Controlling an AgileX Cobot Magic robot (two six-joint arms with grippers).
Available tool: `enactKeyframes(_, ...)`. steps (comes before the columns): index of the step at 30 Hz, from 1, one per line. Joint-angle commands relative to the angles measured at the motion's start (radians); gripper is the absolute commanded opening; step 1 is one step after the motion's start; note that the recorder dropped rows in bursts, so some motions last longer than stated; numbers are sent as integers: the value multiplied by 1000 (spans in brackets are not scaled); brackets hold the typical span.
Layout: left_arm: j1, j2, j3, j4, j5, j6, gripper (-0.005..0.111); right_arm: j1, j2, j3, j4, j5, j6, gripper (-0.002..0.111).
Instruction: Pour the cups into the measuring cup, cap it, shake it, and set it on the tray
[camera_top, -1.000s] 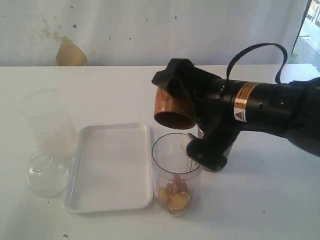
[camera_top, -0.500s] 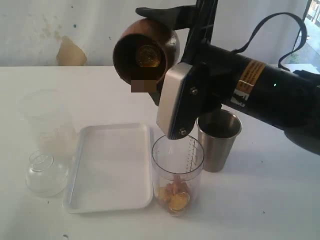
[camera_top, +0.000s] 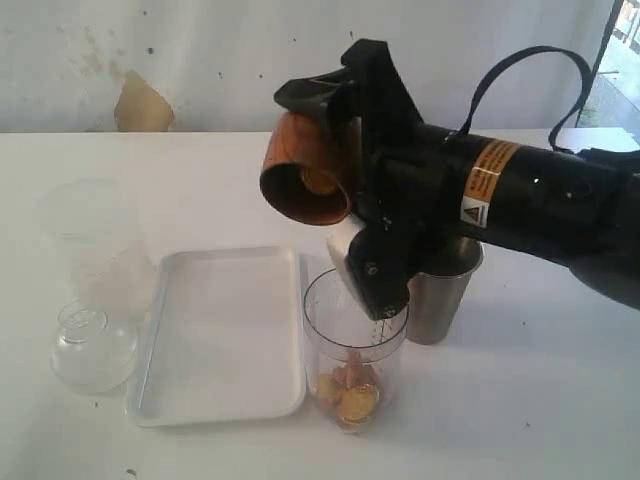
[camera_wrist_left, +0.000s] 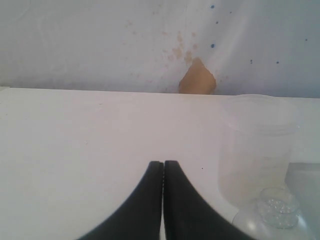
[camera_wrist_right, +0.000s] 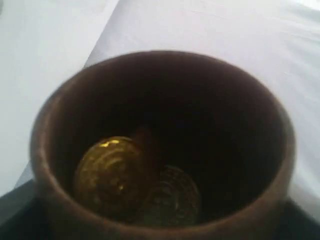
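My right gripper (camera_top: 335, 180) is shut on the brown wooden cup (camera_top: 305, 180), holding it tilted in the air above the measuring cup (camera_top: 355, 345). The wooden cup's mouth faces down and to the left. In the right wrist view the wooden cup (camera_wrist_right: 45, 150) fills the frame, with two gold coins (camera_wrist_right: 112, 175) lying inside. The clear measuring cup stands right of the tray (camera_top: 225, 335) with gold coins (camera_top: 350, 395) at its bottom. The steel tumbler (camera_top: 445, 290) stands behind it, partly hidden by the gripper. My left gripper (camera_wrist_left: 163, 165) is shut on nothing, over bare table.
A frosted plastic container (camera_top: 85, 240) stands left of the tray, with a clear domed lid (camera_top: 90, 345) in front of it. Both show in the left wrist view, the container (camera_wrist_left: 260, 145) and the lid (camera_wrist_left: 277, 210). A white cloth hangs behind the table.
The right gripper lifted the wooden cup high with its mouth towards the camera, then brought it back down, tilted over the measuring cup. The left gripper has not moved.
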Motion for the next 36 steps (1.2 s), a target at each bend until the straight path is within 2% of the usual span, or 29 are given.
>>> enactKeyframes(1, -3, -5, 5, 0, -9, -3, 1, 3, -4, -4, 16, 32, -140, 0)
enactKeyframes(6, -3, -5, 5, 0, -9, -3, 1, 3, -4, -2, 76, 142, -371, 0)
enactKeyframes(11, -3, -5, 5, 0, -9, -3, 1, 3, -4, -2, 76, 246, -501, 0)
enactKeyframes(27, -3, -5, 5, 0, -9, -3, 1, 3, -65, -2, 52, 241, -533, 0)
enactKeyframes(32, -3, -5, 5, 0, -9, -3, 1, 3, -38, 2, 48, 352, -565, 0)
enactKeyframes(36, -3, -5, 5, 0, -9, -3, 1, 3, -51, 0, 68, 243, -540, 0)
